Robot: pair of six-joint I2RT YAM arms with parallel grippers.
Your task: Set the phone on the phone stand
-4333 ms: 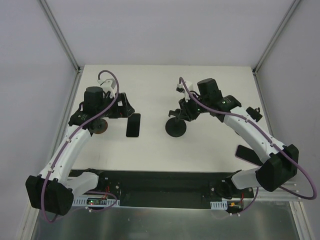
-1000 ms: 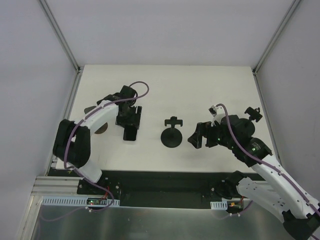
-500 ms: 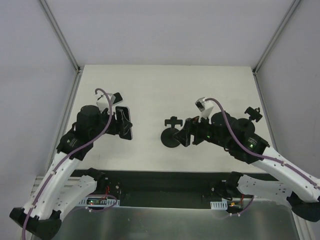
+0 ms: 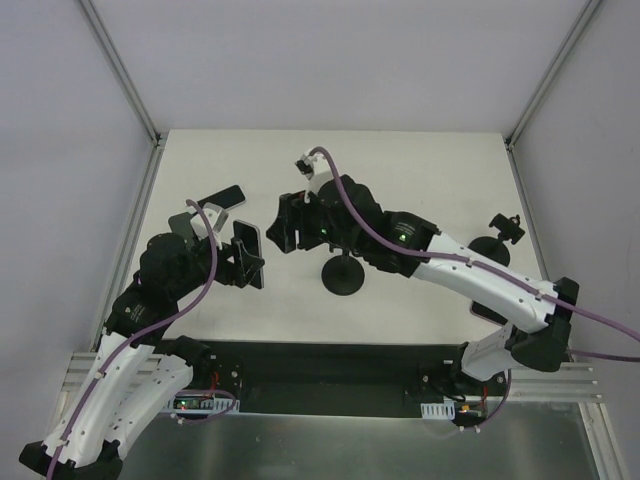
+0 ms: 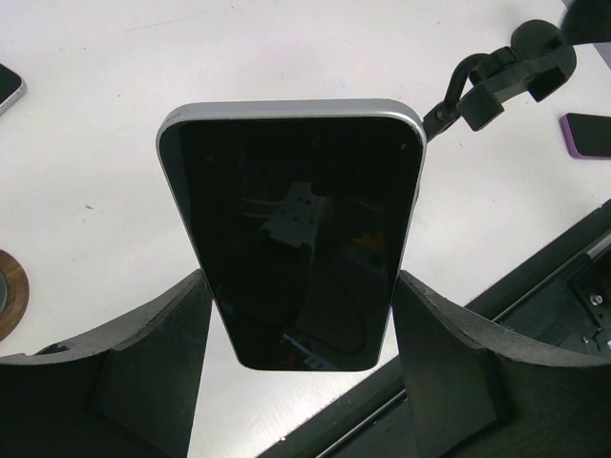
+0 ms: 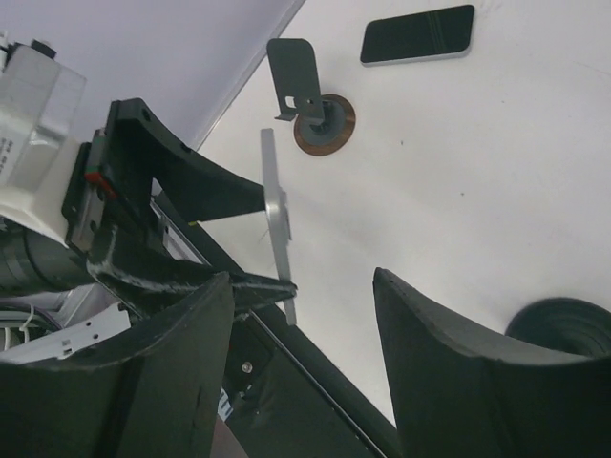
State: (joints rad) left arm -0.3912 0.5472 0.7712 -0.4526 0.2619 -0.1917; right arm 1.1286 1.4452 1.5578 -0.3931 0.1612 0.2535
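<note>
The left gripper (image 5: 304, 296) is gripping the phone (image 5: 296, 219) by its long edges, holding it lifted off the table (image 4: 420, 170). The right gripper (image 6: 304, 286) is hovering just beside it, fingers spread on nothing. The phone stand (image 4: 343, 278) is standing under the right arm. I'm counting three phones, a second phone (image 4: 218, 200) and a purple-edged phone (image 5: 587, 134) lying flat, and three stands, including a brown-based stand (image 6: 325, 119) and a small stand (image 4: 505, 228).
</note>
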